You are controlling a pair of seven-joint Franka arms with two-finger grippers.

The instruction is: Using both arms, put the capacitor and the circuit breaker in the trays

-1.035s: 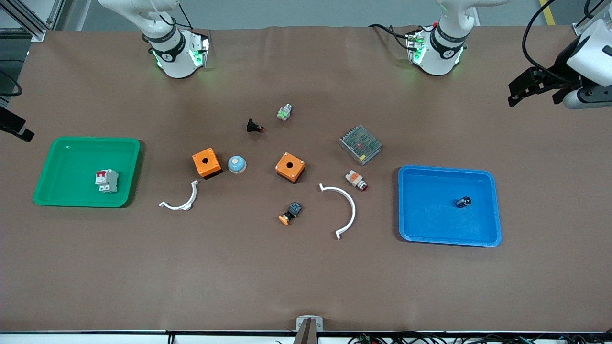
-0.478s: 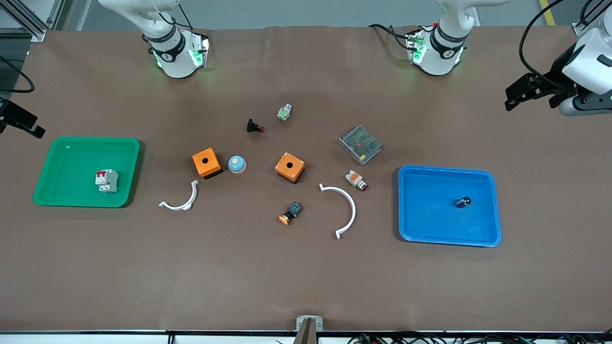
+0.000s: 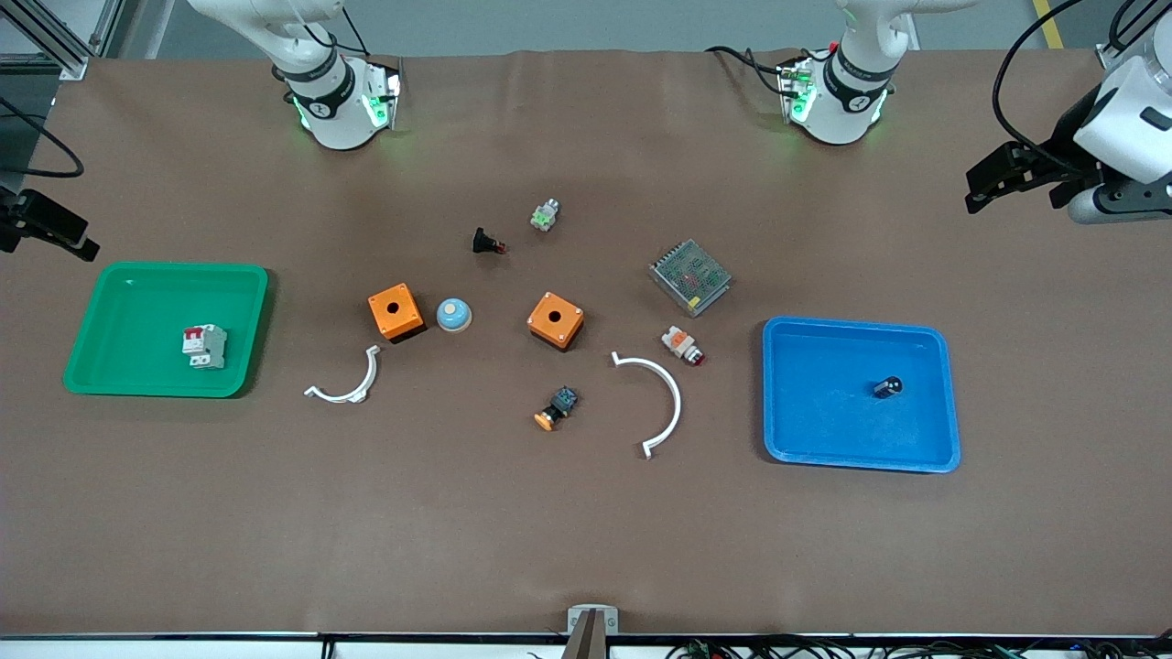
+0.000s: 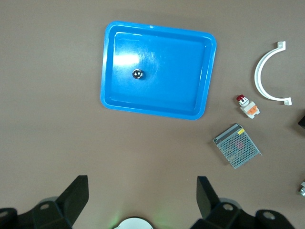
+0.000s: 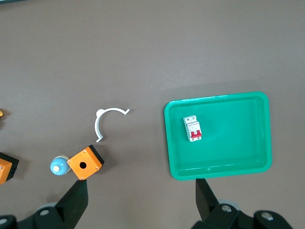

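The capacitor (image 3: 886, 386), a small black cylinder, lies in the blue tray (image 3: 787, 439) at the left arm's end; it also shows in the left wrist view (image 4: 137, 73). The circuit breaker (image 3: 203, 346), white-grey with red levers, lies in the green tray (image 3: 110, 384) at the right arm's end; it also shows in the right wrist view (image 5: 193, 128). My left gripper (image 3: 1014, 181) is open and empty, high over the table's edge at the left arm's end. My right gripper (image 3: 50, 233) is open and empty, high over the table's edge at the right arm's end.
Between the trays lie two orange boxes (image 3: 396, 311) (image 3: 555, 320), a blue dome button (image 3: 453, 315), a metal mesh box (image 3: 690, 276), two white curved brackets (image 3: 348, 386) (image 3: 664, 403) and several small push-buttons (image 3: 682, 345).
Both grippers have drifted slightly while staying high at the table's ends. The capacitor and circuit breaker have not moved.
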